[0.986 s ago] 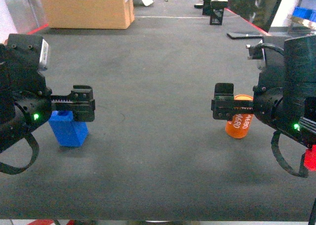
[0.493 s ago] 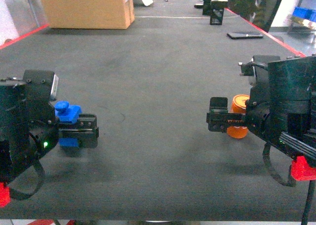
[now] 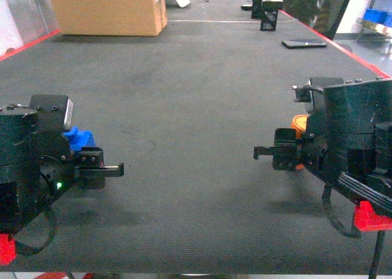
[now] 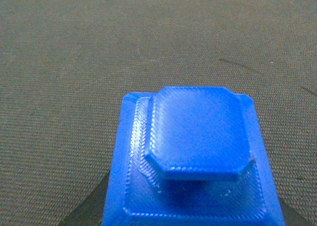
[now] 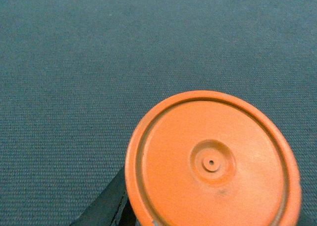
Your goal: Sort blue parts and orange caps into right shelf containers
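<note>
- A dark grey ribbed mat point(image 3: 196, 107) covers a wide table, seen from the robot's head camera looking forward and slightly down.
- The left gripper point(image 3: 101, 164) sits low at the left edge of the mat, its black fingers pointing toward the middle of the table.
- A blue part point(image 3: 78, 137) shows just behind and above the left gripper's fingers, mostly hidden by the arm's black body.
- In the left wrist view, the blue part point(image 4: 195, 159) fills the lower middle of the picture: a square block with a raised, corner-clipped plate on top, seen from above against the mat.
- Whether the left gripper's jaws grip the blue part cannot be told; the fingers are not clearly seen in either view.
- The right gripper point(image 3: 275, 153) sits low at the right side of the mat, its fingers pointing toward the middle.
- An orange cap point(image 3: 298, 125) peeks out just behind the right gripper, largely covered by the arm.
- In the right wrist view, the orange cap point(image 5: 213, 159) is a round disc with a raised rim and a small central dimple, low and to the right in the picture.
- Whether the right jaws are closed on the orange cap cannot be told.
- A large cardboard box point(image 3: 107, 8) stands at the far left of the table.
- A flat dark device point(image 3: 304, 43) lies at the far right, near the table's red edge point(image 3: 349, 49).
- Blue crates point(image 3: 375, 16) show partly at the far right, beyond the table.
</note>
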